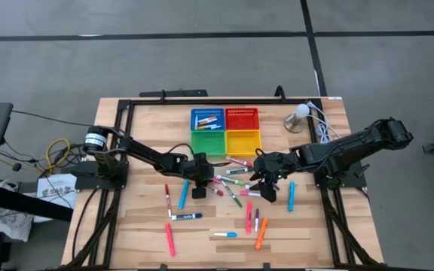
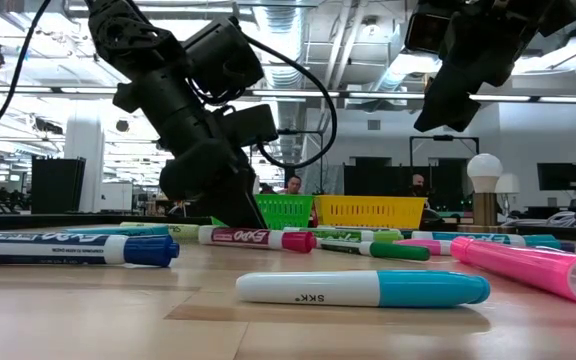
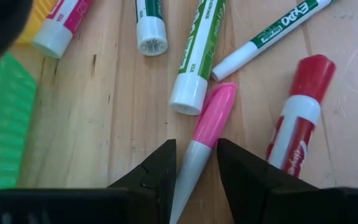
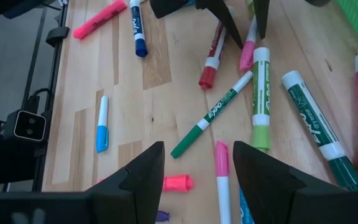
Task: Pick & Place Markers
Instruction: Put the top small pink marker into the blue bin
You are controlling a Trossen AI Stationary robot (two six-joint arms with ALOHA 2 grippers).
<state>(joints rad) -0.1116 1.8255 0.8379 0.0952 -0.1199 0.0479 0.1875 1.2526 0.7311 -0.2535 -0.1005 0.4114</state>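
Observation:
Many markers lie scattered on the wooden table, most of them between the two arms. My left gripper is low over the table's middle, part open around a grey-barrelled marker with a pink cap. Beside that marker lie a red-capped marker and green markers. My right gripper hangs open above the table right of the middle. A pink-tipped white marker lies on the wood below its gap, untouched. The grey barrel of the pink-capped marker lies between my left gripper's two parted fingers, behind the cap. The fingers slant down from the table's left and lie along the marker, whose pink cap end sticks out ahead. Whether the cap rests on the wood, I cannot tell.
Blue, red, green and yellow baskets stand in a square at the far middle. A white bulb lamp with cables is at the far right. More markers lie toward the near edge.

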